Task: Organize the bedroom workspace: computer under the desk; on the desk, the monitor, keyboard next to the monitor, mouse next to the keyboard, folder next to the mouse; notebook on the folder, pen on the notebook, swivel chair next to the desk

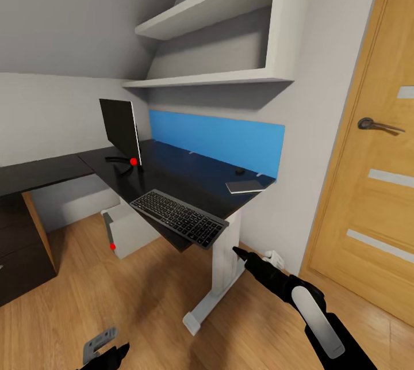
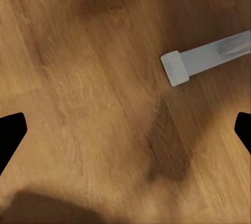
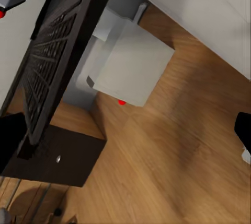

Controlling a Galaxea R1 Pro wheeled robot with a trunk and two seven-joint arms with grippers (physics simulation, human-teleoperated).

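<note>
Low at the head view's bottom edge, the left gripper [image 1: 106,350] hangs over the wood plank floor [image 1: 144,306]; its wrist view shows the two dark fingertips [image 2: 10,135] spread wide with bare boards between them, clasping nothing, and the white foot of a desk leg [image 2: 178,67] just beyond. Further left in the head view the desk [image 1: 190,171] begins as a black L-shaped top, with its dark drawer unit [image 1: 17,249] below the left wing. The monitor [image 1: 121,128] stands on the desk's corner, turned edge-on to the camera (a red dot glows at its lower corner). Under the desk the computer [image 1: 129,232] sits on the floor, a red light on its front. The keyboard [image 1: 178,216] lies on the near desk edge, partly overhanging it. Behind runs a blue wall panel [image 1: 218,140]. Near the desk's right end the mouse [image 1: 240,172] rests just behind the notebook [image 1: 244,187]. Two white shelves [image 1: 218,76] hang above. The right gripper [image 1: 238,252] reaches toward the white desk leg [image 1: 221,266], below the keyboard; its wrist view shows the fingers parted and empty. A wooden door [image 1: 374,186] closes off the right.
</note>
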